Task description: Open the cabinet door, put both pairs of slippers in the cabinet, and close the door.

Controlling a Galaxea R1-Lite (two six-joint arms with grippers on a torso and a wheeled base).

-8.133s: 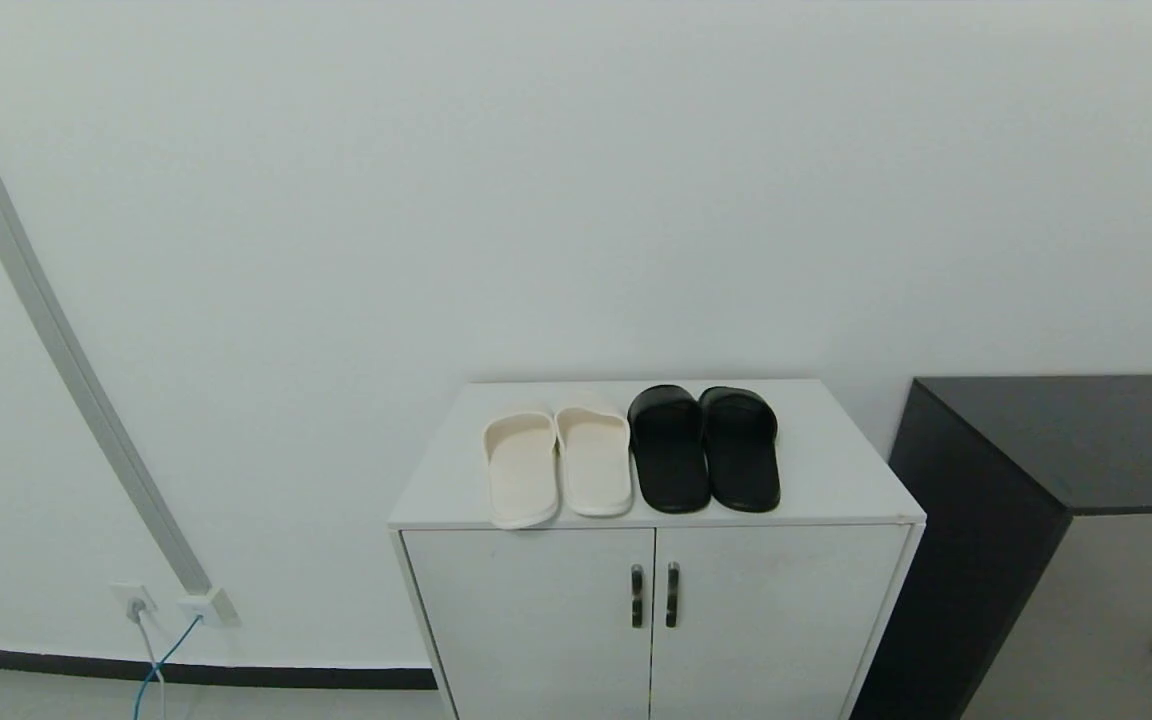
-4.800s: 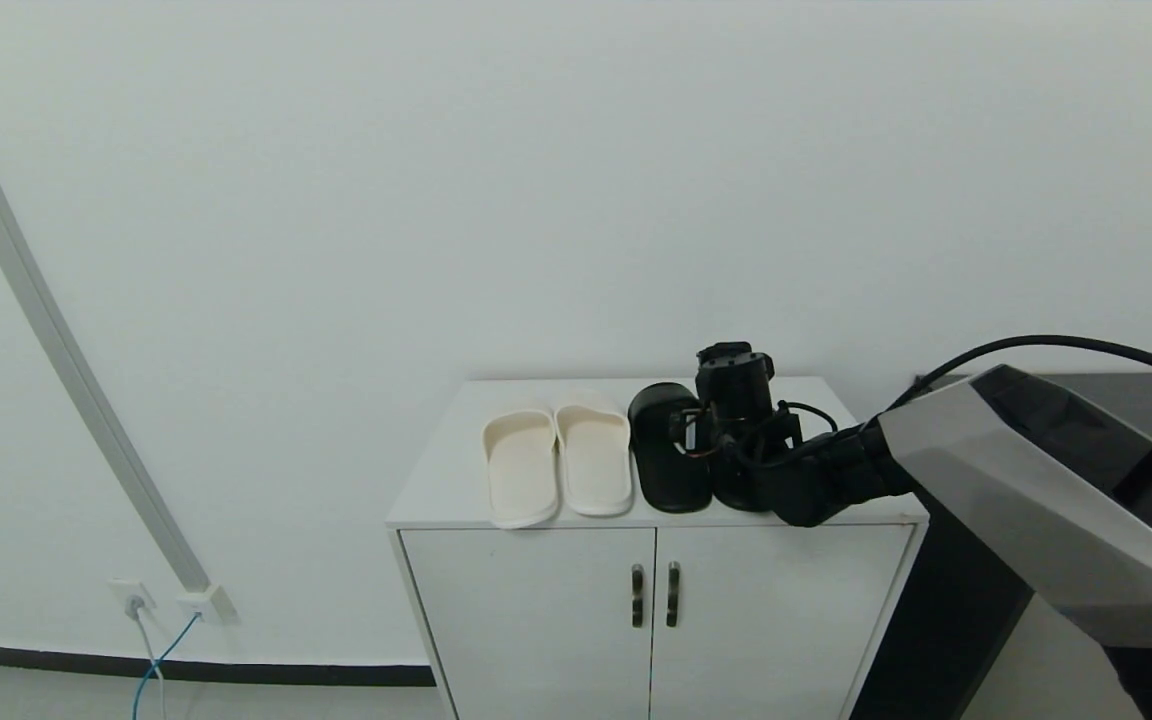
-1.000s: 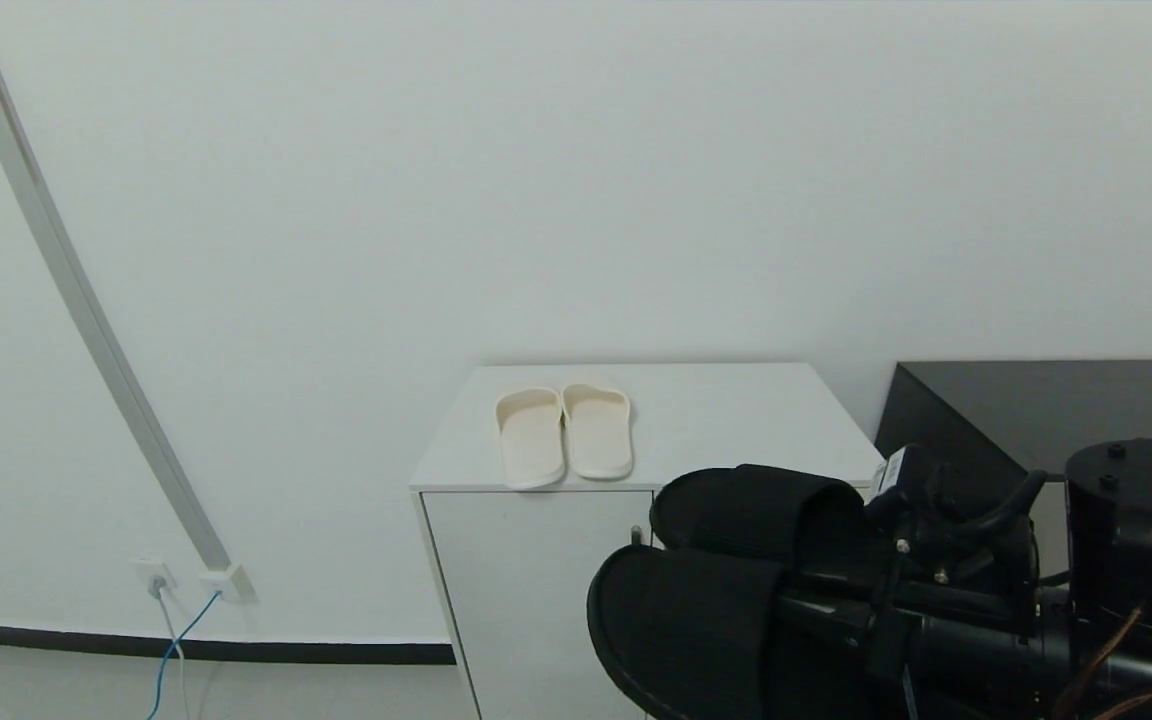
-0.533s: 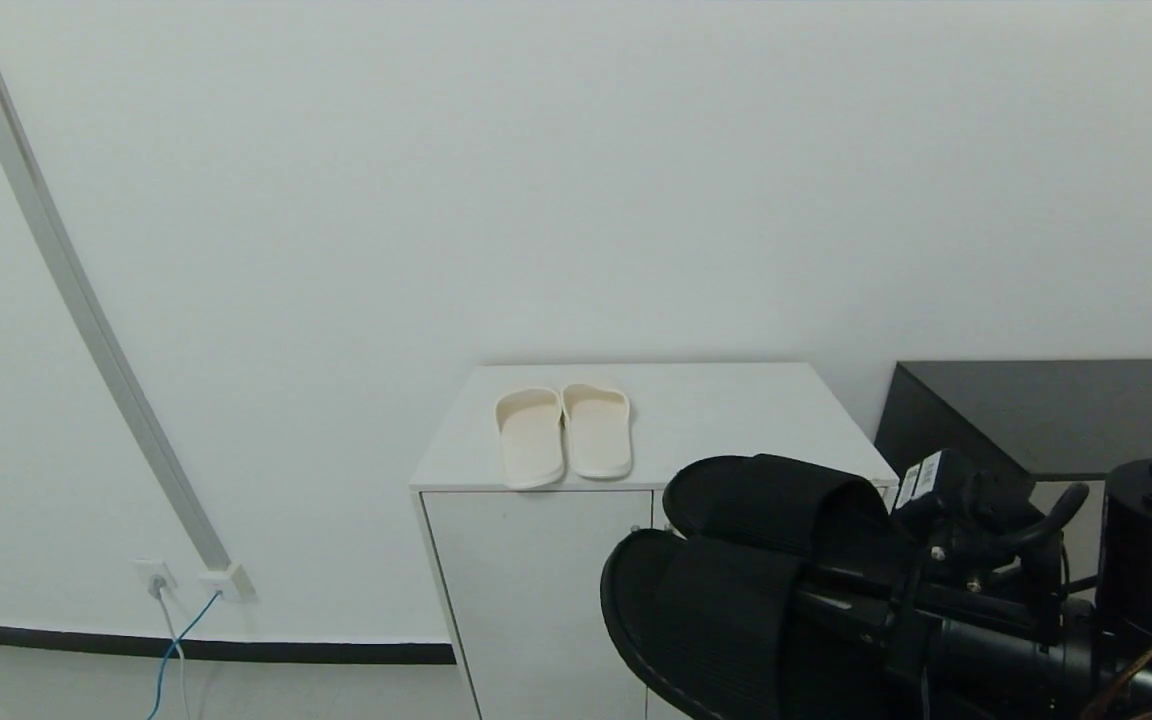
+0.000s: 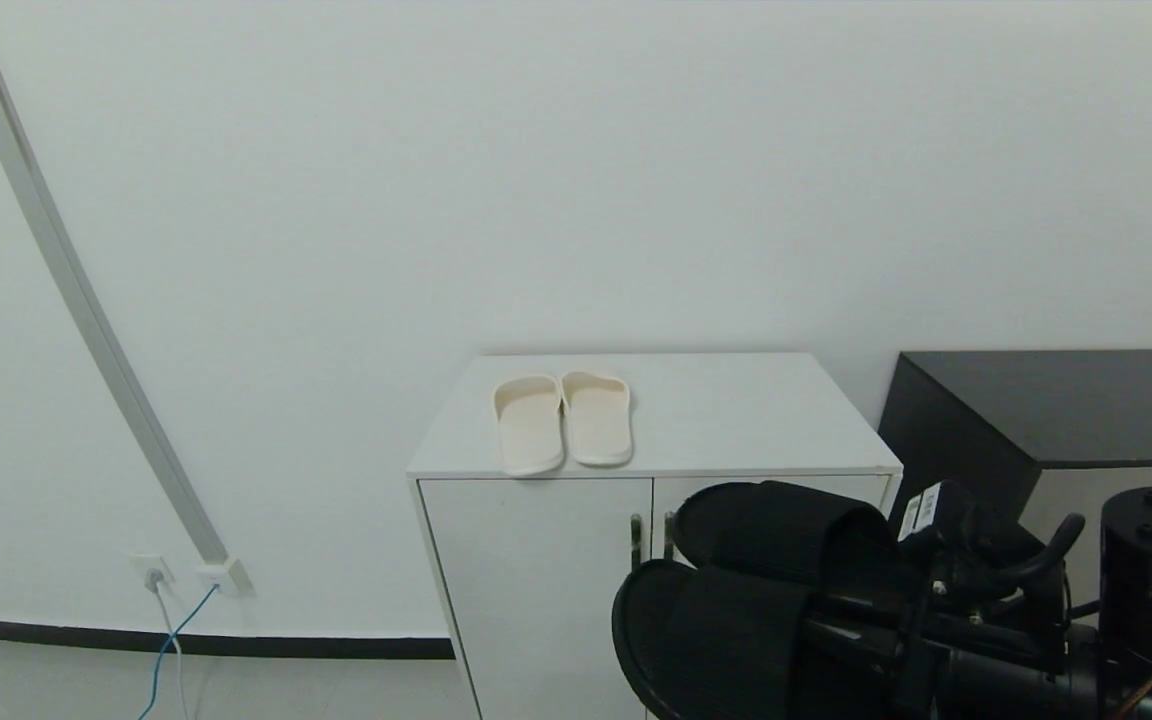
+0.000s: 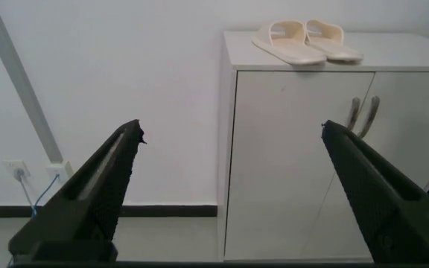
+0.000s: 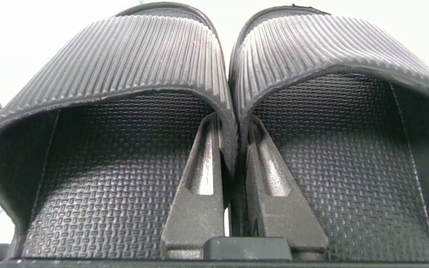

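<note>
Black slippers (image 5: 766, 590) gone from the cabinet top, where they lay beside the cream pair 8.1 s ago; they now hang in the right gripper (image 7: 233, 149), off the top and in front of the right door. (Head camera has also shifted over that span, so the cabinet's changed place in the picture is not its own move.)

Right gripper: one finger (image 7: 199, 186) inside each slipper, jaws clamped on the two touching inner side walls, pair pressed side by side. Seen from the head, the slippers are tipped on edge, one above the other, toes toward the robot's left.

Left gripper (image 6: 231, 149): jaws wide apart, nothing between them, held low and facing the white cabinet (image 5: 536, 580).

Cream slippers (image 5: 563, 422) lie flat on the cabinet top, left of its centre, side by side and touching, near ends at the front edge; one overhangs slightly.

Doors (image 5: 546, 600) both shut, the two handles (image 5: 636, 527) upright at the centre seam.

Dark cabinet (image 5: 1036, 400) stands just beside the white one, on the robot's right.
</note>
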